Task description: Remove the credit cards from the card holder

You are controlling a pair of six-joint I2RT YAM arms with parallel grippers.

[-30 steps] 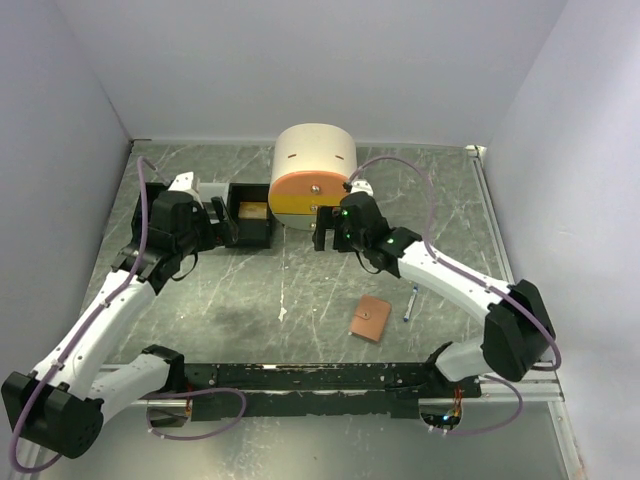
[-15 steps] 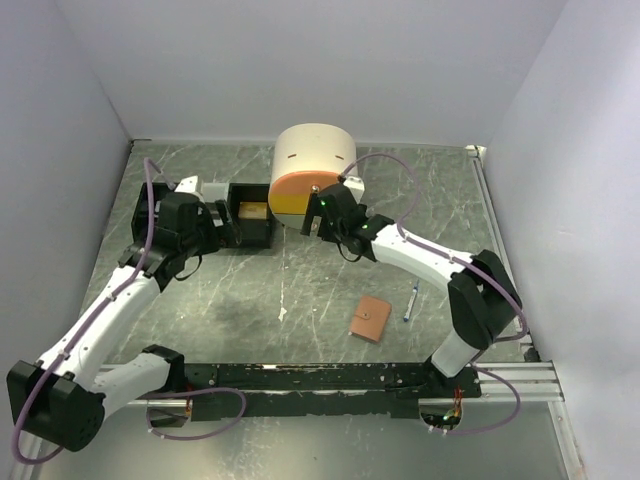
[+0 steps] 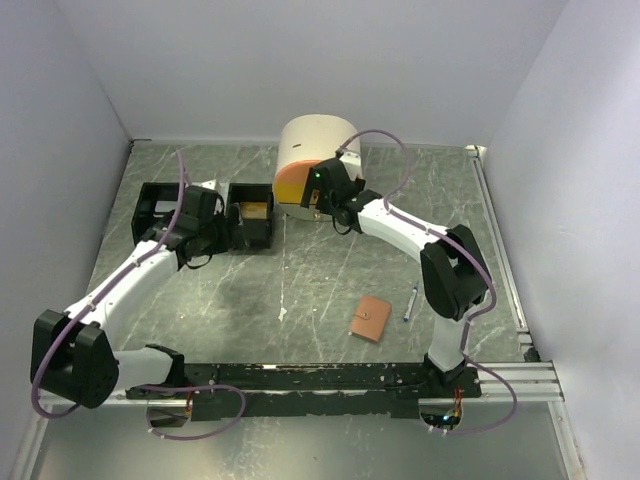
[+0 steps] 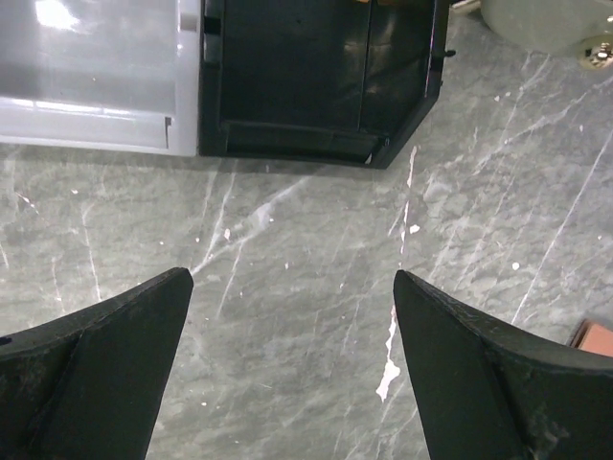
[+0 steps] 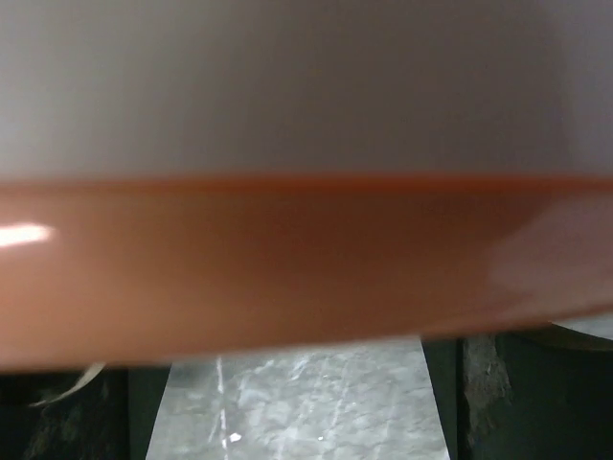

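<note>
The card holder [image 3: 370, 319], a closed tan-brown wallet with a small snap, lies flat on the marble table near the front right. One corner of it shows at the right edge of the left wrist view [image 4: 596, 337]. No credit cards show in any view. My left gripper [image 3: 212, 243] is open and empty over bare table just in front of the black trays; its fingers [image 4: 105, 364] stand wide apart. My right gripper [image 3: 318, 195] is far from the card holder, pressed close to the cream container, with its jaws apart and nothing between them [image 5: 297, 422].
A cream round container with an orange lid [image 3: 312, 160] stands at the back and fills the right wrist view [image 5: 306, 259]. Two black compartment trays [image 3: 155, 205] [image 3: 250, 228] sit at the back left, the nearer one also in the left wrist view [image 4: 316, 86]. A slim pen [image 3: 410, 303] lies right of the card holder.
My right gripper has moved back, onto the container's orange lid, and the container has shifted back. My left arm has swung right, uncovering the far left tray. The card holder has not moved.
</note>
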